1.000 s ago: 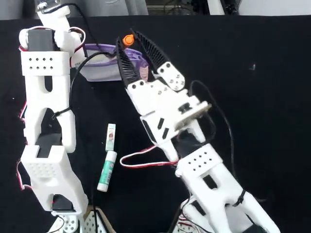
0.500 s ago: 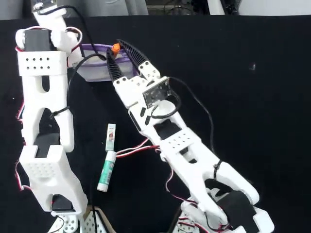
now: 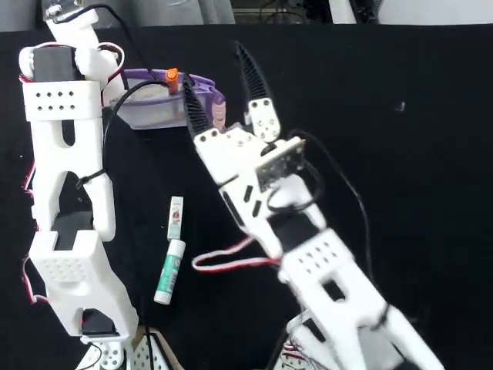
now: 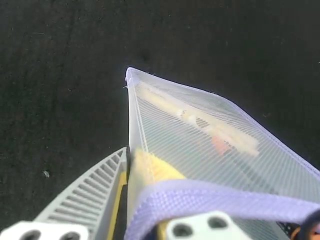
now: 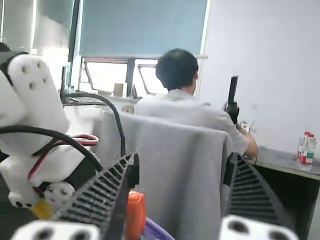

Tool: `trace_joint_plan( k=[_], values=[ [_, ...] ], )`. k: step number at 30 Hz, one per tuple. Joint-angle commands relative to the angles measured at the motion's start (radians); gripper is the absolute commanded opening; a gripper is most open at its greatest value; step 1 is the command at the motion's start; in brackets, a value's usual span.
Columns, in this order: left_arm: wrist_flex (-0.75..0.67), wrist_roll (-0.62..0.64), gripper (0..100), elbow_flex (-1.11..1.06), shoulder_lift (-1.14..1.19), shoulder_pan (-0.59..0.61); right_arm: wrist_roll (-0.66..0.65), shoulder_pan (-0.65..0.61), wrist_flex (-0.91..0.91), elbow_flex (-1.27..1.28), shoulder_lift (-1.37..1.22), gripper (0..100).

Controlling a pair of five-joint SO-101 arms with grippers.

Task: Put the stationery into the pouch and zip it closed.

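Observation:
A mesh pouch [image 3: 158, 108] with a purple rim hangs at the far left of the table, and my left gripper [image 3: 119, 91] is shut on its end. In the left wrist view the pouch [image 4: 210, 145] shows a pale stick and something orange inside, with the left gripper [image 4: 142, 212] clamping the rim. An orange-tipped pen [image 3: 172, 75] pokes out of the pouch mouth. My right gripper [image 3: 212, 65] stands wide open just right of it, holding nothing. In the right wrist view the orange tip [image 5: 135, 215] lies beside one black finger [image 5: 107, 200] of the right gripper [image 5: 182, 165].
Two stationery pieces lie on the black table between the arms: a small white-and-green tube [image 3: 176, 217] and a longer green-and-white stick [image 3: 169, 271]. A pink zip pull [image 3: 219, 116] hangs at the pouch's right end. The right half of the table is bare.
The right gripper carried the orange-tipped pen to the pouch mouth, opened wide and drew back to the right. The pen stayed in the pouch. The left arm held still.

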State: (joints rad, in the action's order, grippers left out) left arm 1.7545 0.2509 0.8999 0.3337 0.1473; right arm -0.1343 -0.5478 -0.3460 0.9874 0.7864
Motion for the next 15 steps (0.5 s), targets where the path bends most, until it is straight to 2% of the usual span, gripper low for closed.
trace_joint_plan(
  k=[1,4,7,15],
  values=[
    [-0.005,0.006,3,0.004,-0.018,0.019,-0.002,-0.012,0.207,-0.09,0.183,26.8],
    [-0.005,0.009,3,0.004,-0.018,0.019,-0.002,-0.012,0.295,-0.113,0.246,26.8],
    [-0.002,0.009,3,0.004,-0.018,0.019,-0.005,-0.009,0.305,-0.12,0.2,26.8],
    [0.003,0.008,3,0.004,-0.018,0.019,-0.006,0.008,0.304,-0.315,-0.234,26.8]
  ],
)
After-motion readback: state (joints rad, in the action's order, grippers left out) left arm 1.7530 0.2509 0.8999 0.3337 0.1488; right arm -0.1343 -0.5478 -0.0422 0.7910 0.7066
